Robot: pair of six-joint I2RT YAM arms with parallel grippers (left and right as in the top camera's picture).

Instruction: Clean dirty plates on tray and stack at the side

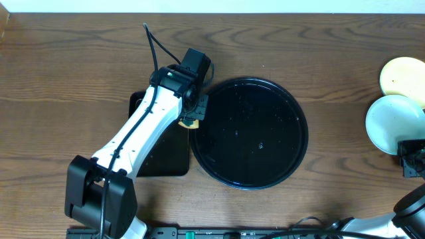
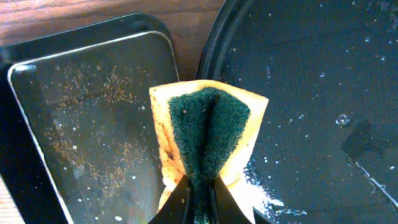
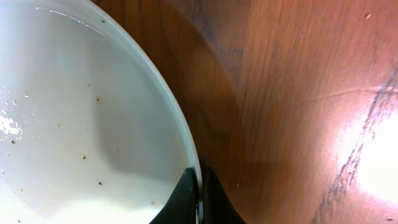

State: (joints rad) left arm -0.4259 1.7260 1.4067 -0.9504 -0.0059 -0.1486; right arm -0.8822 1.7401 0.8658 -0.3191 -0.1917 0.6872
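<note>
Left gripper pinched a folded sponge where the rectangular tray met the wet round tray. Right gripper clamped the rim of a mint plate on the table, just beside a yellow plate.

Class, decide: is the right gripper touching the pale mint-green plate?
Touching. The right wrist view shows the right gripper with its two fingers closed on the rim of the mint-green plate, one on each side, no gap.

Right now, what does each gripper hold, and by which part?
Left gripper: the sponge, pinched across its middle. Right gripper: the pale plate, by its rim.
</note>
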